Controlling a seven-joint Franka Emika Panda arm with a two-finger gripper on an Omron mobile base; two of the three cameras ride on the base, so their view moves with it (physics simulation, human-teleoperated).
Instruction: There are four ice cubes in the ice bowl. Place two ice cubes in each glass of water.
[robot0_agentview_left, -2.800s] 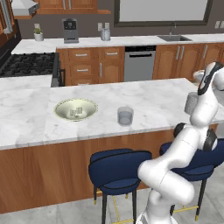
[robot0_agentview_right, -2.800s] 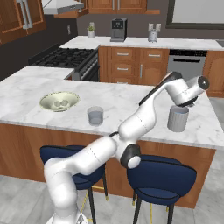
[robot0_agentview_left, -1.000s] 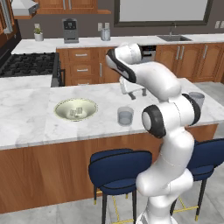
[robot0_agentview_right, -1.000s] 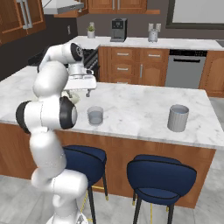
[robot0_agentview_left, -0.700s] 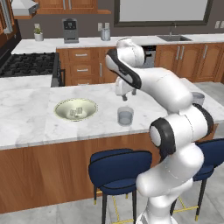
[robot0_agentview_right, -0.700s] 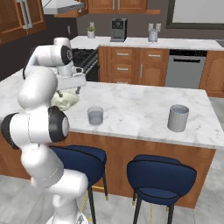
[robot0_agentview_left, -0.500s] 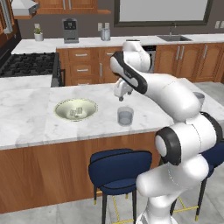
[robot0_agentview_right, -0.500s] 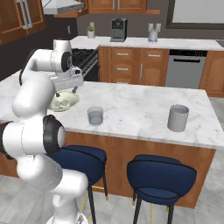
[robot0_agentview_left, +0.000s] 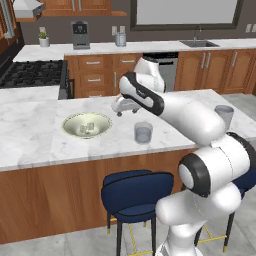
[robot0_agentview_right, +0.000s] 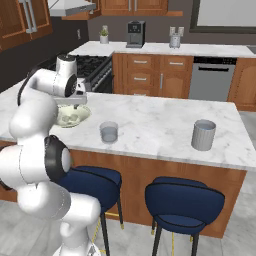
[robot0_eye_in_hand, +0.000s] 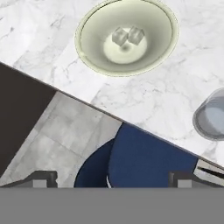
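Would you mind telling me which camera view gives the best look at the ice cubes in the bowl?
The hand view: it looks down into the ice bowl, where two ice cubes sit side by side. In the left base view they are small pale blobs; in the right base view the arm partly hides the bowl.

The gripper (robot0_agentview_left: 119, 108) hung open above the white counter (robot0_agentview_left: 40, 140), between the ice bowl (robot0_agentview_left: 86, 124) with ice cubes (robot0_agentview_left: 88, 128) and a glass of water (robot0_agentview_left: 143, 132).
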